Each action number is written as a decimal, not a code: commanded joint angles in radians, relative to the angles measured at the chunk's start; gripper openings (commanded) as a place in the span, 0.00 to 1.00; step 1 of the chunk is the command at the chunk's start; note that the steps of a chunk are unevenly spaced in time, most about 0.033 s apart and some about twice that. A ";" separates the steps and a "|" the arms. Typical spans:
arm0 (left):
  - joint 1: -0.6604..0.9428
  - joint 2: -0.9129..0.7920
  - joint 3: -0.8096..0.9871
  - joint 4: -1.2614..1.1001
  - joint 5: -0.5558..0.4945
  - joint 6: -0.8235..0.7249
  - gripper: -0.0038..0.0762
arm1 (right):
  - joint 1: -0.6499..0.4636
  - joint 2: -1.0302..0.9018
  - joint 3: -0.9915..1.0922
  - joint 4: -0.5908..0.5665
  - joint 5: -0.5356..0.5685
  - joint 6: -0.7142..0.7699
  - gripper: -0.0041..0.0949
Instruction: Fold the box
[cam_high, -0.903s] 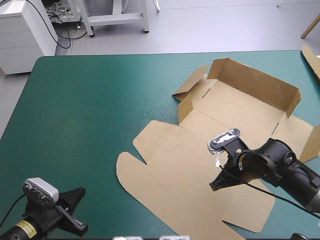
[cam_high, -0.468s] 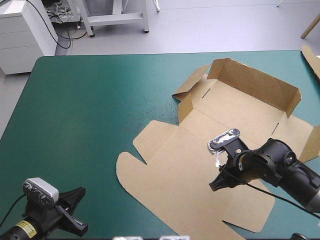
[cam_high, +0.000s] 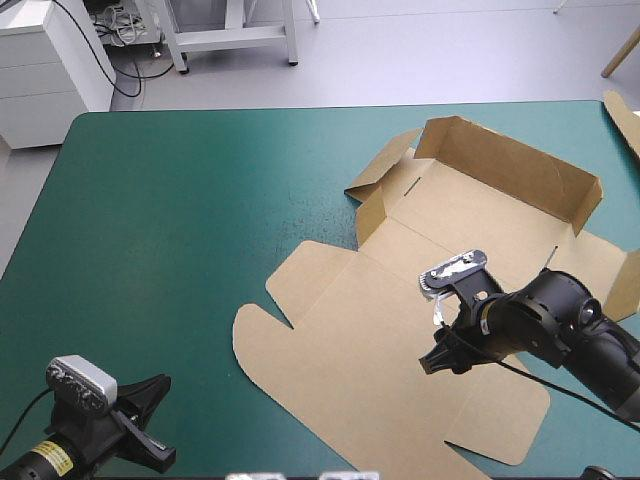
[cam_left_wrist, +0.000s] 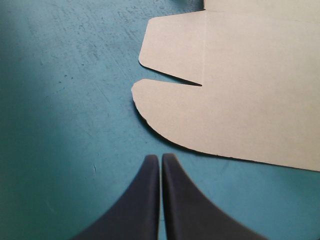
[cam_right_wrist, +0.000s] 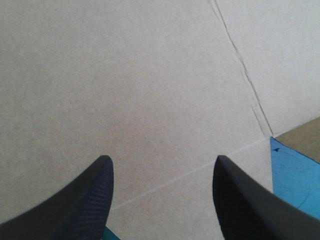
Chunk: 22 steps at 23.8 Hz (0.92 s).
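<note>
The brown box (cam_high: 350, 330) lies mostly flat on the teal-green cover, at the table's right half. Its far wall (cam_high: 510, 165) and a small side flap stand raised; the wide lid panel with rounded flaps lies flat toward the near edge. My right gripper (cam_high: 437, 362) hovers low over the lid panel, open, fingers (cam_right_wrist: 97, 185) apart with bare board (cam_right_wrist: 150, 75) between them and nothing held. My left gripper (cam_high: 152, 398) rests at the near left corner, shut and empty (cam_left_wrist: 160, 157). The lid's rounded flap (cam_left_wrist: 165, 100) lies just ahead of it.
Another piece of brown board (cam_high: 625, 118) pokes in at the table's far right edge. Bare teal-green cover (cam_high: 180, 220) spans the left half. A strip of cover (cam_right_wrist: 295, 175) shows beside the box's near-right flap.
The right gripper's fingers have spread from shut to open. The box and the left arm have not moved.
</note>
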 joint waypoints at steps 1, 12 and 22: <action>0.001 0.012 -0.028 -0.024 -0.067 0.000 0.04 | -0.001 -0.016 -0.103 -0.047 0.019 0.048 0.59; 0.001 0.012 -0.028 -0.024 -0.067 0.005 0.04 | -0.039 -0.024 -0.251 -0.124 0.021 0.135 0.50; 0.001 0.012 -0.028 -0.024 -0.067 0.005 0.04 | -0.487 -0.024 -0.248 0.057 0.023 -0.014 0.50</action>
